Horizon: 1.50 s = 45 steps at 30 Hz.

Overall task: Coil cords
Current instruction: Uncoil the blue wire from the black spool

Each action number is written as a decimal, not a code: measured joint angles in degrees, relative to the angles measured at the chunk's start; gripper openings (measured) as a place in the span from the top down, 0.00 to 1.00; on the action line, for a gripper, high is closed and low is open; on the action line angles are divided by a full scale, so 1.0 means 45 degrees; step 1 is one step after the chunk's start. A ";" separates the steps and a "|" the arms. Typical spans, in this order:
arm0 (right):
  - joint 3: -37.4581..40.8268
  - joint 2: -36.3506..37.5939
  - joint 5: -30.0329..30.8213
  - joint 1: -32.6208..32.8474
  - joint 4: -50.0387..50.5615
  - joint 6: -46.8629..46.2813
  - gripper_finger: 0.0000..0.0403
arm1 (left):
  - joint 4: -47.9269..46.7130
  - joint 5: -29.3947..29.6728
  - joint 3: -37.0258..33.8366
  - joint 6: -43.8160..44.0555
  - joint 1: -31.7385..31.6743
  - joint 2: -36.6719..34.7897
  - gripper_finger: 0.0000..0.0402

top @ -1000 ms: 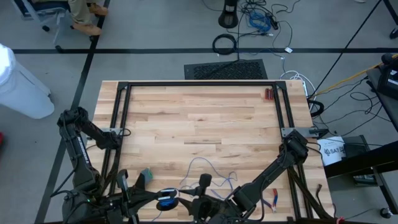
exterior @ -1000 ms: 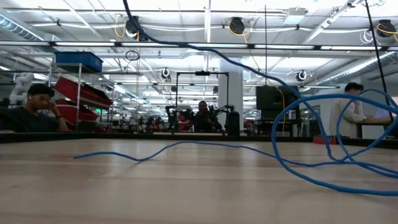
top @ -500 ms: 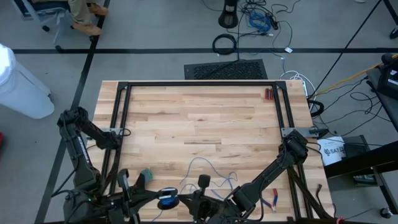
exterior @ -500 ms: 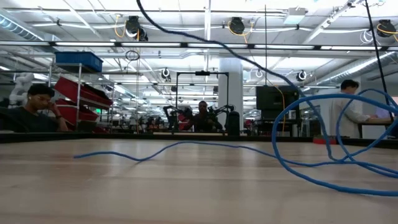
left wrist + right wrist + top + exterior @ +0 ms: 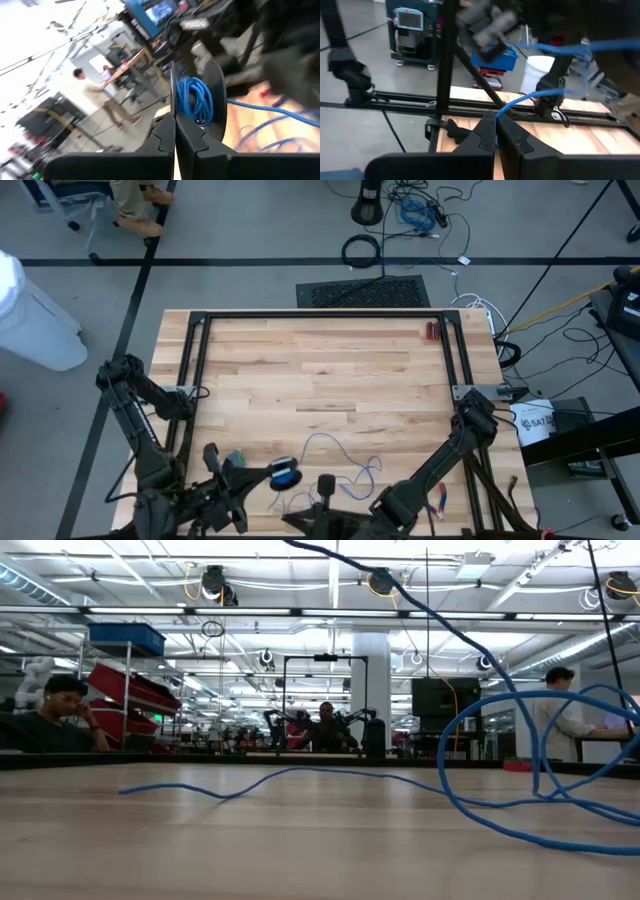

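On the pale wooden table [image 5: 330, 370], the thin blue cord [image 5: 340, 455] trails loose near the front edge. The left gripper [image 5: 175, 142] has swung right, pinching the rim of the cord's spool; the right gripper [image 5: 496, 131] has just clamped the cord, ready for another wrap.

Both arms reach high over the table's near edge — left gripper [image 5: 175, 132] and right gripper [image 5: 496, 131] each clamped tight.

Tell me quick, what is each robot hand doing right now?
Left gripper: fingers shut on the rim of the blue cord's spool.
Right gripper: fingers shut on a loose stretch of the same cord.
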State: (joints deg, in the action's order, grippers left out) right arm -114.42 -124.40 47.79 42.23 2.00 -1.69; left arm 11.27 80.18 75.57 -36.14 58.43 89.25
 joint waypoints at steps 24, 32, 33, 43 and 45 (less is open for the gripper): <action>-0.1757 0.0053 0.6380 0.2159 0.0005 0.4950 1.00 | -0.0440 0.0231 0.0000 -0.0886 0.0651 -0.0015 1.00; -0.1757 0.0053 0.7412 0.2222 0.0947 0.5042 1.00 | -0.0241 -0.1777 0.0000 -0.1717 0.1268 -0.0019 1.00; -0.1757 0.0053 0.7417 0.2213 0.1185 0.4831 1.00 | -0.0248 -0.1906 0.0003 -0.1754 0.1337 -0.0019 1.00; -0.1757 0.0053 0.7108 0.1689 0.5032 0.1123 1.00 | -0.0048 -0.3256 0.0374 -0.1840 0.1802 -0.0024 1.00; -0.1757 0.0053 0.6516 0.1488 0.5960 0.0002 1.00 | 0.0338 -0.3299 0.0374 -0.1981 0.1798 -0.0024 1.00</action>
State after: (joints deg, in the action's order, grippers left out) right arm -122.32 -124.16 77.11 48.92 28.82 -1.68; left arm 12.79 65.34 77.25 -45.06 66.53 89.14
